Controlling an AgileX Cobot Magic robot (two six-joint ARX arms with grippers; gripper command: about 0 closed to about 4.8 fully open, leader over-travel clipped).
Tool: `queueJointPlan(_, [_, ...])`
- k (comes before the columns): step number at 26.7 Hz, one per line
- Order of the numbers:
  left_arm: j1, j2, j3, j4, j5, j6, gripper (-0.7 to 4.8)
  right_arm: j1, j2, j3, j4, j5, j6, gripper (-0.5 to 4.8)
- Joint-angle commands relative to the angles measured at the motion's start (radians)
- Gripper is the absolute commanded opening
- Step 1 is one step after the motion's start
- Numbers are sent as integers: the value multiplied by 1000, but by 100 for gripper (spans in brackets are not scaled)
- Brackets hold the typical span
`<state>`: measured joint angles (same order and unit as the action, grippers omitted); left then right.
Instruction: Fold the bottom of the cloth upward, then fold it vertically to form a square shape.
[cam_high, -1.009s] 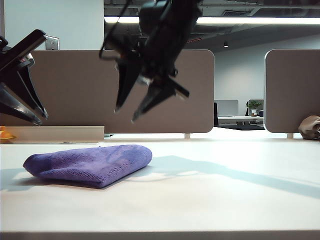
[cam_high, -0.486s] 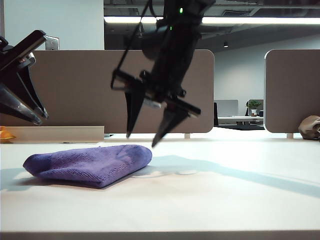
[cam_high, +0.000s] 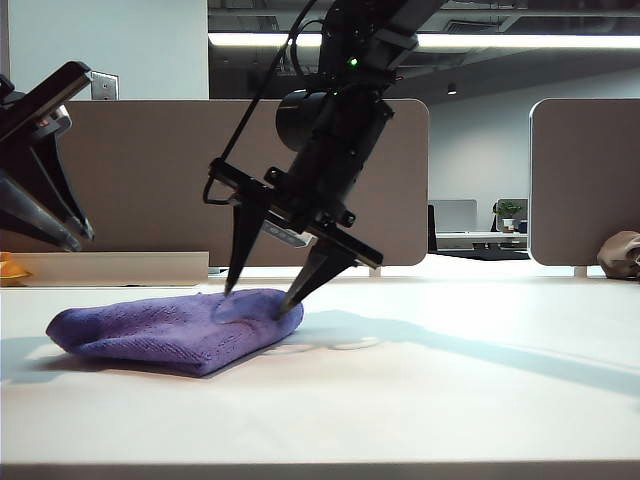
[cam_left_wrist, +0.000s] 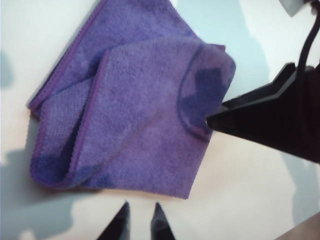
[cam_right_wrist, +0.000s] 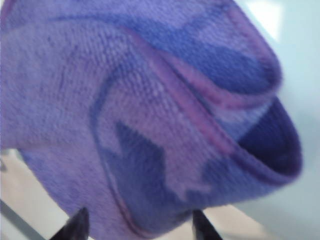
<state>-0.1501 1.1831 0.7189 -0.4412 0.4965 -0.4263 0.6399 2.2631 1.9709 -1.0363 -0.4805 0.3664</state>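
The purple cloth (cam_high: 180, 328) lies folded in a thick, rumpled bundle on the white table (cam_high: 420, 390), left of centre. My right gripper (cam_high: 257, 300) reaches down from above with its jaws spread wide, open. Its fingertips straddle the cloth's right end, touching or just above the fabric. In the right wrist view the cloth's (cam_right_wrist: 150, 115) hemmed fold fills the space between the right gripper's (cam_right_wrist: 139, 222) tips. My left gripper (cam_high: 80, 236) hangs high at the far left, clear of the cloth. In its own view the left gripper (cam_left_wrist: 141, 210) shows a narrow, empty gap, with the cloth (cam_left_wrist: 130, 100) beyond.
A brownish-grey lump (cam_high: 620, 255) sits at the far right edge of the table. Two beige partitions (cam_high: 150, 180) (cam_high: 585, 180) stand behind it. A low white ledge (cam_high: 110, 268) and a yellow-orange item (cam_high: 10, 268) are at the back left.
My right gripper has come down from mid-air onto the cloth's right end, its jaws spreading wider. The left gripper and the cloth have stayed put.
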Motion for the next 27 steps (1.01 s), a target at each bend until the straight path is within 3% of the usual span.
queueJointPlan(1, [2, -2, 3, -8, 5, 15, 57, 5, 13, 3, 24, -19, 28, 266])
queueJointPlan(4, [2, -2, 3, -8, 1, 30, 57, 2, 20, 3, 4, -16, 26, 264])
queueJointPlan(5, [2, -2, 3, -8, 1, 30, 57, 2, 20, 3, 9, -10, 26, 220])
queueJointPlan(6, [2, -2, 3, -8, 1, 30, 57, 2, 21, 3, 19, -11, 26, 129])
queueJointPlan(7, [2, -2, 3, -8, 2, 30, 57, 2, 23, 3, 22, -12, 26, 106])
queueJointPlan(15, [2, -2, 3, -16, 1, 30, 57, 3, 39, 2, -28, -12, 0, 109])
queueJointPlan(18, [2, -2, 3, -15, 1, 30, 57, 5, 39, 2, -55, 16, -4, 189])
queueJointPlan(23, [2, -2, 3, -16, 2, 30, 57, 2, 39, 2, -78, 34, -8, 198])
queueJointPlan(27, [2, -2, 3, -26, 5, 30, 57, 3, 39, 2, -86, 37, -31, 62])
